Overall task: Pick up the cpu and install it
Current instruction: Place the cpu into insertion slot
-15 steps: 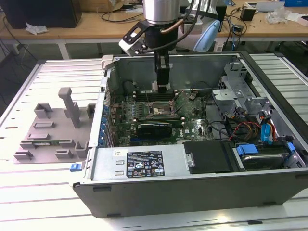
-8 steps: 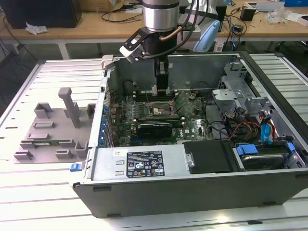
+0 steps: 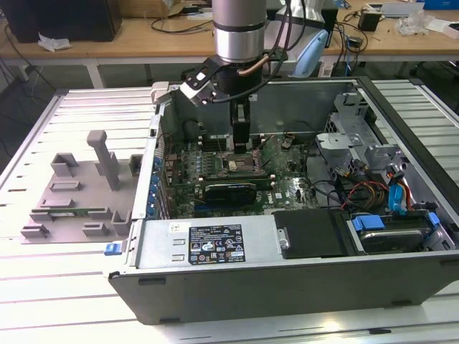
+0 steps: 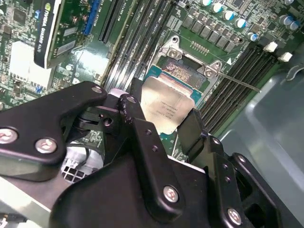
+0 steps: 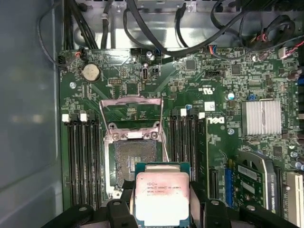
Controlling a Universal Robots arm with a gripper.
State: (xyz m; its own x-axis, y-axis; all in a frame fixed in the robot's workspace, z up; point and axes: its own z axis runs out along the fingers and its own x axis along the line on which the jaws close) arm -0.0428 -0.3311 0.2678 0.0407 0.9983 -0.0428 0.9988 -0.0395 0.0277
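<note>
At the exterior view's left a grey fixture (image 3: 75, 193) lies on the table (image 3: 43, 287); beside it stands the open case (image 3: 287, 272) with the board (image 3: 294, 186) inside; at mid-case the arm (image 3: 239, 29) reaches down and the claw (image 3: 242, 145) hangs just over the socket (image 3: 240, 163); in the first wrist view its fingers (image 5: 121, 211) clamp two opposite edges of the cpu (image 5: 162, 197), silver top up, held over the near edge of the open socket, not seated, with the load plate (image 5: 131, 100) raised; at the exterior view's right sit a drive cage (image 3: 351, 136) and coloured cables (image 3: 358, 190).
</note>
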